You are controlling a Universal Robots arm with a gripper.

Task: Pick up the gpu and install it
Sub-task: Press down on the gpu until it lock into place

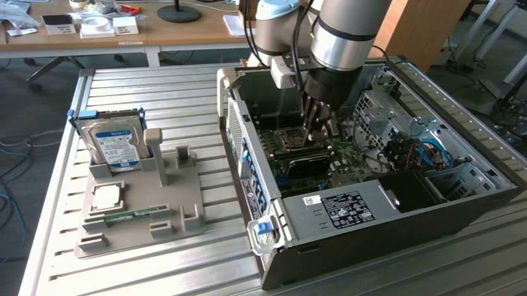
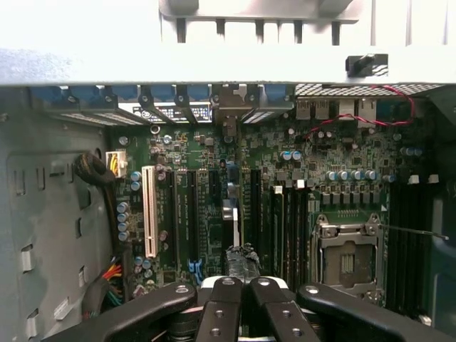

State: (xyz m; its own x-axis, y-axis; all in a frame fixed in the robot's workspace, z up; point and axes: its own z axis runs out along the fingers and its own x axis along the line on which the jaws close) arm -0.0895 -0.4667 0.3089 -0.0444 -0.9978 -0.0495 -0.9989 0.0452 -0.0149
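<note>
The gpu, a thin dark card (image 1: pixel 303 161), is standing on the green motherboard (image 1: pixel 350 161) inside the open computer case (image 1: pixel 395 213). My end effector (image 1: pixel 317 137) is clenched on nothing, twelve o'clock above it. Any tilt probably jams it off-slot.

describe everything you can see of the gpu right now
The gpu is a thin, flat, dark card standing on edge over the green motherboard inside the open computer case. The tool reaches down from above and is shut on nothing. In the wrist view the card shows edge-on as a dark narrow strip beyond the fingers.
</note>
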